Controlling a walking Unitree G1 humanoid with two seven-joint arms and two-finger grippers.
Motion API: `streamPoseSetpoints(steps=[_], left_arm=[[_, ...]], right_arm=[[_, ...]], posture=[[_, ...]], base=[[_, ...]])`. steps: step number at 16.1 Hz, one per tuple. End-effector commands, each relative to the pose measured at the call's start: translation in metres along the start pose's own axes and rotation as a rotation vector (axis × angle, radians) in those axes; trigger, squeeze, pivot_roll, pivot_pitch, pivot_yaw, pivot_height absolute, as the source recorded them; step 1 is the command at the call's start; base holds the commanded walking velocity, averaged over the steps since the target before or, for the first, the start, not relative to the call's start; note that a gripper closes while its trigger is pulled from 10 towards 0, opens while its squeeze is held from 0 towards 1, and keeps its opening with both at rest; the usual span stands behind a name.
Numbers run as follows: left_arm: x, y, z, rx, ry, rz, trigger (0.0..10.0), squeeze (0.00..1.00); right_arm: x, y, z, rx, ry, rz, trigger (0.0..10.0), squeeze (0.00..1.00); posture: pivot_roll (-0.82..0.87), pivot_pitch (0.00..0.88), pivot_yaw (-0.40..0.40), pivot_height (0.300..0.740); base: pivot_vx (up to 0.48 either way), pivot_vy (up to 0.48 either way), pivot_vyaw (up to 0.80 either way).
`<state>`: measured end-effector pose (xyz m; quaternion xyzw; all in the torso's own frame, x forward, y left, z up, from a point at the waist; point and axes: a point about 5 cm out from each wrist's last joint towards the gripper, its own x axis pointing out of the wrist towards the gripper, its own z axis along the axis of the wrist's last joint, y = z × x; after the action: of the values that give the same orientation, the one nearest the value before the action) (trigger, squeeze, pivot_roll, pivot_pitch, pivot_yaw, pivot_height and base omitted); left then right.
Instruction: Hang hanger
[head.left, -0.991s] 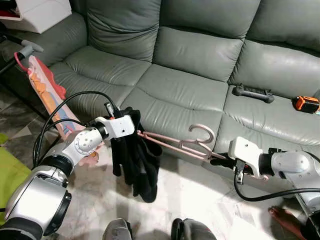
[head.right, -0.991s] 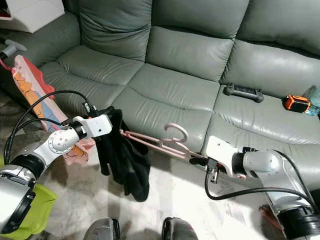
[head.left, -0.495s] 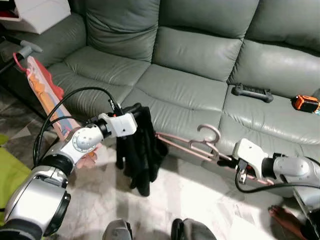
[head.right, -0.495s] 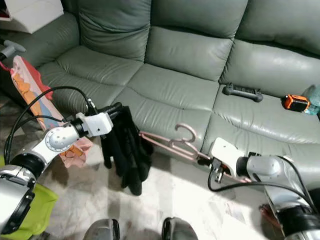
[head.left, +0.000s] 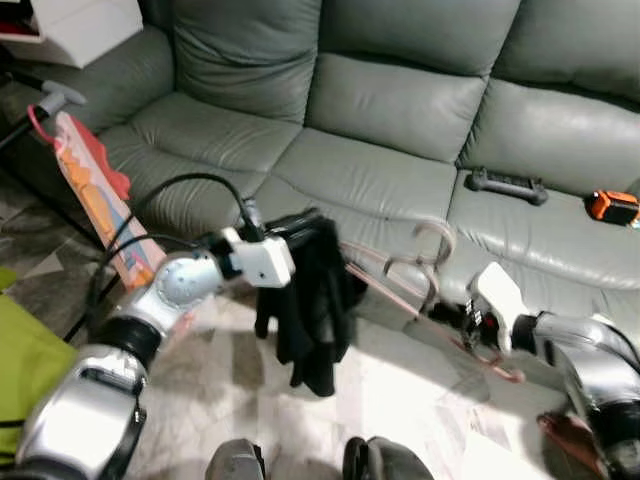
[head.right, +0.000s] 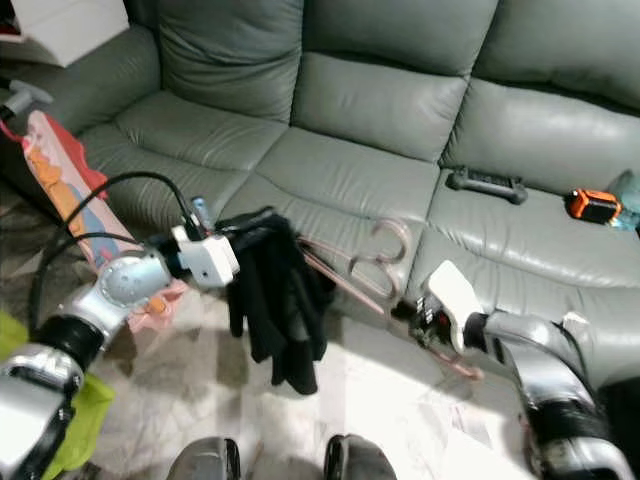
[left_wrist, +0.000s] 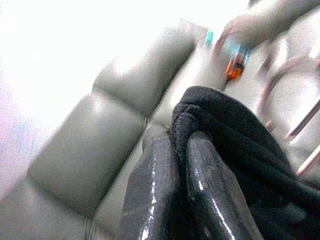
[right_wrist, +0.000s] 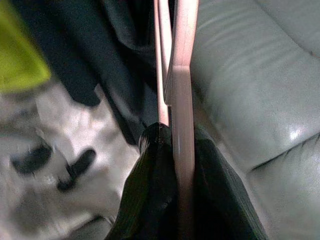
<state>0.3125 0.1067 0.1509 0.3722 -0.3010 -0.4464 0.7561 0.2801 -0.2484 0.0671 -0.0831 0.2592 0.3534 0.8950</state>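
The left gripper is pinched tight on a black cloth. In the left wrist view its two black fingers squeeze a fold of the cloth between them. The cloth hangs down in front of the sofa's front edge, above the floor.

The right gripper is closed on the pink hanger. In the right wrist view the pink bar sits between the two black fingers, which press on it from both sides. The hanger is up in the air, just in front of the sofa's front edge, between the two grippers. Its hook points up. One end of the hanger reaches into the black cloth, and the other end is by the right gripper.

The grey-green sofa is behind it all. On the right seat lies a black controller, and near it, close to the right edge of the seat, an orange and black thing. They are apart from each other. At the sofa's left end hangs a piece of pink, orange and blue clothing. A bright green thing lies on the floor at the left. The robot's two feet are on the floor at the bottom.
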Motion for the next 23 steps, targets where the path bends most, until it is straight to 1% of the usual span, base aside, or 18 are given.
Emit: streamPoseSetpoints(steps=[1,2,3,5,6,7,9,10,11,12,13,15,16,18,20,21,22,23], left_arm=[[0.010,0.007,0.016,0.023,-0.099,0.017,10.0,0.00],[0.017,0.008,0.028,0.040,-0.153,0.008,10.0,0.00],[0.019,0.008,0.031,0.045,-0.168,0.007,10.0,0.00],[0.023,0.006,0.041,0.029,-0.205,-0.002,10.0,0.00],[0.023,0.003,0.045,0.004,-0.212,-0.015,10.0,0.00],[0.022,-0.001,0.046,-0.016,-0.208,-0.028,10.0,0.00],[0.016,-0.019,0.041,-0.086,-0.157,-0.084,10.0,0.00],[0.012,-0.025,0.038,-0.111,-0.125,-0.114,10.0,0.00],[0.002,-0.039,0.027,-0.161,-0.043,-0.165,10.0,0.00],[-0.005,-0.047,0.021,-0.202,0.014,-0.185,10.0,0.00],[-0.007,-0.049,0.019,-0.225,0.041,-0.188,10.0,0.00],[-0.009,-0.053,0.016,-0.239,0.076,-0.174,10.0,0.00],[-0.007,-0.055,0.014,-0.233,0.099,-0.166,10.0,0.00],[-0.006,-0.058,0.011,-0.222,0.122,-0.159,10.0,0.00],[-0.005,-0.061,0.009,-0.225,0.147,-0.155,10.0,0.00],[-0.003,-0.064,0.009,-0.247,0.149,-0.146,10.0,0.00],[-0.002,-0.065,0.009,-0.267,0.149,-0.144,10.0,0.00],[-0.001,-0.066,0.009,-0.269,0.149,-0.148,10.0,0.00]], right_arm=[[0.000,-0.007,0.003,0.077,-0.026,-0.046,10.0,0.00],[0.005,-0.011,0.001,0.165,-0.031,-0.087,10.0,0.00],[0.006,-0.012,-0.001,0.195,-0.024,-0.100,10.0,0.00],[0.010,-0.023,0.002,0.366,-0.078,-0.220,10.0,0.00],[0.011,-0.031,0.009,0.460,-0.145,-0.307,10.0,0.00],[0.011,-0.036,0.018,0.532,-0.217,-0.354,10.0,0.00],[0.009,-0.052,0.050,0.661,-0.437,-0.471,10.0,0.00],[0.009,-0.056,0.064,0.697,-0.517,-0.486,10.0,0.00],[0.010,-0.059,0.096,0.727,-0.658,-0.487,10.0,0.00],[0.011,-0.056,0.125,0.742,-0.769,-0.431,10.0,0.00],[0.012,-0.053,0.145,0.736,-0.836,-0.386,10.0,0.00],[0.015,-0.042,0.180,0.770,-0.944,-0.288,10.0,0.00],[0.023,-0.024,0.203,0.746,-0.976,-0.156,10.0,0.00],[0.028,-0.001,0.220,0.698,-0.983,-0.017,10.0,0.00],[0.024,0.021,0.236,0.605,-1.012,0.110,10.0,0.00],[0.017,0.022,0.238,0.493,-1.025,0.066,10.0,0.00],[0.015,0.017,0.236,0.422,-1.018,-0.009,10.0,0.00],[0.014,0.014,0.234,0.380,-1.008,-0.059,10.0,0.00]], posture=[[-0.06,0.104,0.028,0.740],[-0.06,0.103,0.025,0.740],[-0.06,0.102,0.023,0.740],[-0.06,0.101,0.022,0.740],[-0.05,0.100,0.023,0.740],[-0.05,0.100,0.023,0.740],[-0.05,0.099,0.026,0.740],[-0.05,0.098,0.025,0.740],[-0.05,0.097,0.025,0.740],[-0.05,0.096,0.023,0.740],[-0.05,0.096,0.023,0.740],[-0.04,0.095,0.011,0.740],[-0.04,0.098,0.001,0.740],[-0.05,0.099,-0.005,0.740],[-0.06,0.108,-0.010,0.740],[-0.07,0.100,-0.008,0.740],[-0.07,0.097,-0.009,0.740],[-0.07,0.097,-0.009,0.740]], base=[[0.000,0.000,0.00],[0.000,0.000,0.00],[0.000,0.000,0.00],[0.000,0.000,0.00],[0.000,0.000,0.00],[0.000,0.000,0.00],[0.000,0.000,0.00],[0.000,0.000,0.00],[0.000,0.000,0.00],[0.000,0.000,0.00],[0.000,0.000,0.00],[0.000,0.000,0.00],[0.000,0.000,0.00],[0.000,0.000,0.00],[0.000,0.000,0.00],[0.000,0.000,0.00],[0.000,0.000,0.00],[0.000,0.000,0.00]])
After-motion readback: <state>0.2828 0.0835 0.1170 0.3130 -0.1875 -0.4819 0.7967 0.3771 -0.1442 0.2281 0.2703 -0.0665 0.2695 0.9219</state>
